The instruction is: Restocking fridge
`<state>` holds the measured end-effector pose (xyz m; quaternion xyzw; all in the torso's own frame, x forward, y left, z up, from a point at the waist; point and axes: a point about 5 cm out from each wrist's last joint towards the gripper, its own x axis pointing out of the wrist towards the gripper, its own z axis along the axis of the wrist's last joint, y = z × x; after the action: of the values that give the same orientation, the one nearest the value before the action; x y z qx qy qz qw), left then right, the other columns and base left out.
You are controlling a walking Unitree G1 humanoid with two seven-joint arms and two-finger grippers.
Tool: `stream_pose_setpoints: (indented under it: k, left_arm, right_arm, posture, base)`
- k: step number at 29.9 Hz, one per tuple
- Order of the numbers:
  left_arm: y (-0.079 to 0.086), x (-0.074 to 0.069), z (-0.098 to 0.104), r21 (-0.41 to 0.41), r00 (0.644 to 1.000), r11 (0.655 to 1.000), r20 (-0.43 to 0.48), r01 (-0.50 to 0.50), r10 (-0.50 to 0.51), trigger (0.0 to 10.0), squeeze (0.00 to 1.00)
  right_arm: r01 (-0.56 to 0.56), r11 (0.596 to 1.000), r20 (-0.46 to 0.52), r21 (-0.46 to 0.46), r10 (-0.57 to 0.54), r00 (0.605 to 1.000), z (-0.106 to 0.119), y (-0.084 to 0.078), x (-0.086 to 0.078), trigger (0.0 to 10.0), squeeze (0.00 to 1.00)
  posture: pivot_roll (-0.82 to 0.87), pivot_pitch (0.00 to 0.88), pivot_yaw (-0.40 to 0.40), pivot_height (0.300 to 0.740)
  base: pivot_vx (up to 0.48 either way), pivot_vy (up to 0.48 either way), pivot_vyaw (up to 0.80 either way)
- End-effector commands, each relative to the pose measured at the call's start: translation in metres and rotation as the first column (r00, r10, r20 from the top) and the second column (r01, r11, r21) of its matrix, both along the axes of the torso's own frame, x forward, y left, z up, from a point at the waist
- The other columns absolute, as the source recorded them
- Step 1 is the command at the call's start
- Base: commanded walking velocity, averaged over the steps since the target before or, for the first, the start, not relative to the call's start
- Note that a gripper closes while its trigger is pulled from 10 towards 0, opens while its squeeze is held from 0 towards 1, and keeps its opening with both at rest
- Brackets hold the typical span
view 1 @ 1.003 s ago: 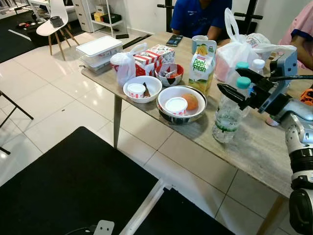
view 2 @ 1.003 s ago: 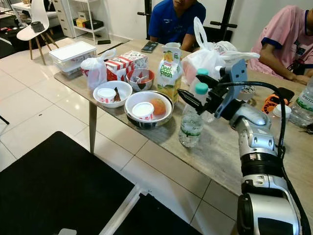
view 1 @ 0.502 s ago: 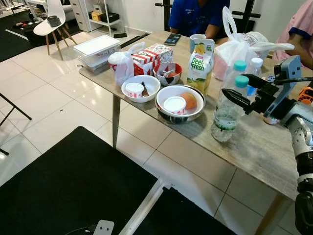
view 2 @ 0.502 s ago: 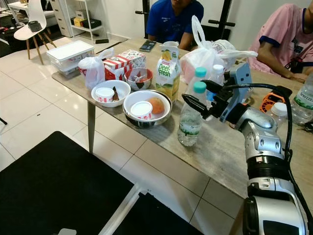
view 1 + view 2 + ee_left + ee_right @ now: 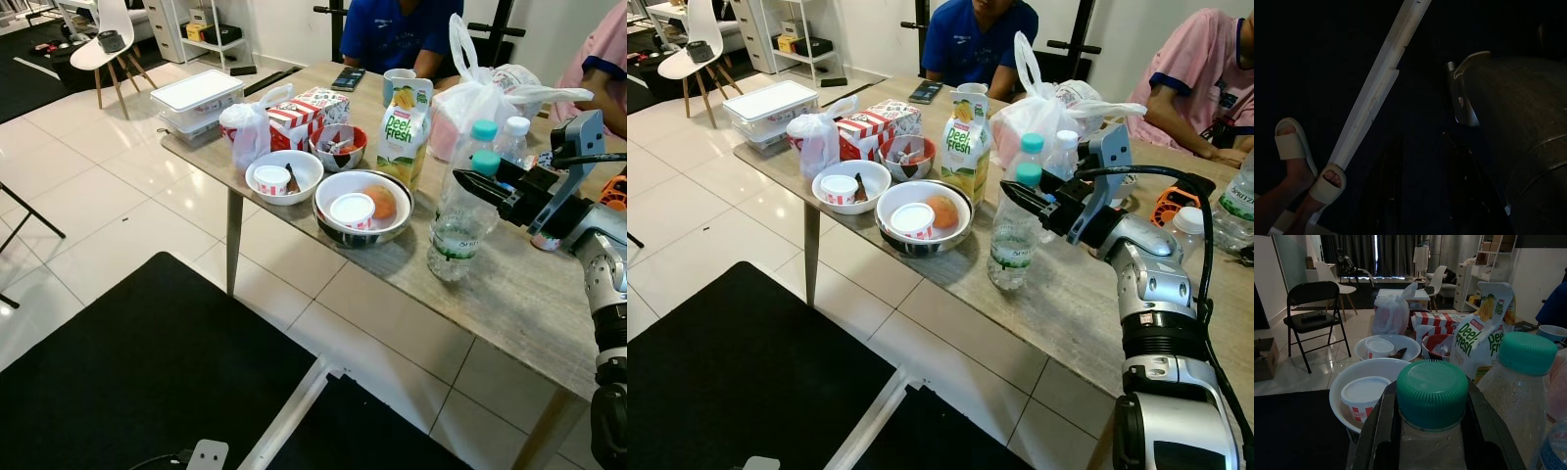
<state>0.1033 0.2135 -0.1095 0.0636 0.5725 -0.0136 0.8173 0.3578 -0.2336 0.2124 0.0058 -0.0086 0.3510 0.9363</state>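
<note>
A clear water bottle [image 5: 1013, 240] with a teal cap stands upright near the table's front edge, its neck between the right gripper's [image 5: 1034, 195] black fingers, another teal-capped bottle [image 5: 1028, 157] just behind

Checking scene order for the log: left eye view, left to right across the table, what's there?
Stacked lidded containers → knotted white bag → white bowl with a small tub → large bowl with a tub and an orange fruit → Peel Fresh carton → teal-capped water bottle → right gripper.

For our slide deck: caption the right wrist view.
Right gripper straddling the teal-capped clear plastic water bottle beside bowls and a juice carton.
</note>
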Motion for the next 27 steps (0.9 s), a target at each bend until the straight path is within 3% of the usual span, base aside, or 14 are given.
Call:
stream_pose_setpoints:
  k: [1,6,13,15,16,19,27]
  left_arm:
    - [-0.006,-0.007,-0.003,-0.026,1.000,1.000,-0.029,-0.002,0.001,10.0,0.00]
    - [-0.006,-0.007,-0.003,-0.029,1.000,1.000,-0.028,-0.004,0.004,10.0,0.00]
    - [-0.006,-0.007,-0.003,-0.029,1.000,1.000,-0.027,-0.005,0.004,10.0,0.00]
    - [-0.006,-0.007,-0.003,-0.029,1.000,1.000,-0.028,-0.004,0.003,10.0,0.00]
    - [-0.006,-0.007,-0.003,-0.029,1.000,1.000,-0.028,-0.004,0.003,10.0,0.00]
    - [-0.006,-0.006,-0.003,-0.029,1.000,1.000,-0.028,-0.005,0.005,10.0,0.00]
    - [-0.006,-0.006,-0.003,-0.031,1.000,0.999,-0.028,-0.008,0.007,10.0,0.00]
  right_arm:
    - [-0.020,1.000,0.002,0.004,0.020,1.000,0.000,0.003,-0.001,0.0,0.00]
    - [-0.056,0.998,0.021,0.011,0.056,0.998,0.001,0.005,-0.004,0.0,0.00]
    - [-0.196,0.980,0.087,0.026,0.193,0.977,0.004,0.011,-0.018,0.0,0.00]
    - [-0.297,0.953,0.131,0.057,0.288,0.949,0.008,0.017,-0.028,0.0,0.00]
    - [-0.297,0.953,0.131,0.057,0.288,0.949,0.008,0.017,-0.028,0.0,0.00]
    - [-0.432,0.897,0.194,0.093,0.409,0.892,0.015,0.027,-0.042,0.0,0.00]
    - [-0.605,0.785,0.267,0.131,0.560,0.784,0.021,0.048,-0.060,0.0,0.00]
  posture:
    - [-0.01,0.000,0.012,0.740]
    - [0.00,0.000,0.011,0.740]
    - [0.00,0.000,0.012,0.740]
    - [-0.01,0.000,0.012,0.740]
    - [-0.01,0.000,0.012,0.740]
    - [-0.01,0.000,0.012,0.740]
    - [-0.01,0.000,0.016,0.740]
  base:
    - [0.000,0.000,0.00]
    - [0.000,0.000,0.00]
    - [0.000,0.000,0.00]
    - [0.000,0.000,0.00]
    - [0.000,0.000,0.00]
    - [0.000,0.000,0.00]
    - [0.000,0.000,0.00]
